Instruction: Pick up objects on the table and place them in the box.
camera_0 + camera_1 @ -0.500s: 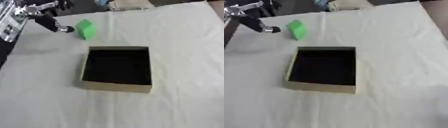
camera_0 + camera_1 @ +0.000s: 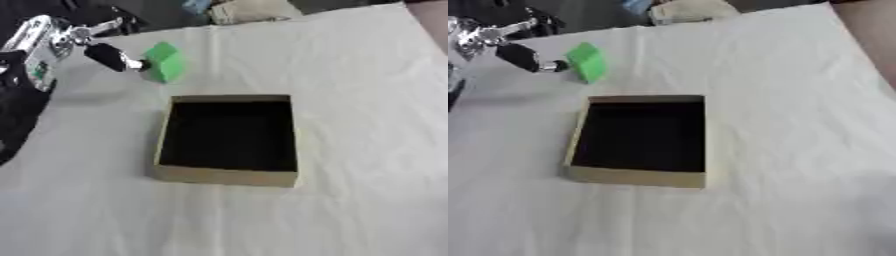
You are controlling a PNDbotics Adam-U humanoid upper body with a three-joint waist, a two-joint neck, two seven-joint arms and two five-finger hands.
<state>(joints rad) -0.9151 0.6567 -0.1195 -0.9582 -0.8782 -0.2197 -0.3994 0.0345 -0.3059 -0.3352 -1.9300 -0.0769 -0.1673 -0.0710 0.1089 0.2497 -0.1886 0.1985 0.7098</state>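
White cloth covers the table (image 2: 367, 100) from edge to edge. Near its middle sits the box (image 2: 229, 175), open and dark inside. Toward the far left corner stands the green block (image 2: 164, 61), beyond the box. My left hand (image 2: 107, 56) reaches in there, one straight fingertip touching the block's left side, holding nothing.

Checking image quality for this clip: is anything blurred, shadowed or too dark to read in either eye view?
Left eye view: soft throughout; the left hand by the green block still shows its finger segments, and the box interior is plain black. Right eye view: equally soft, with a faint shadow on the cloth under the arm.
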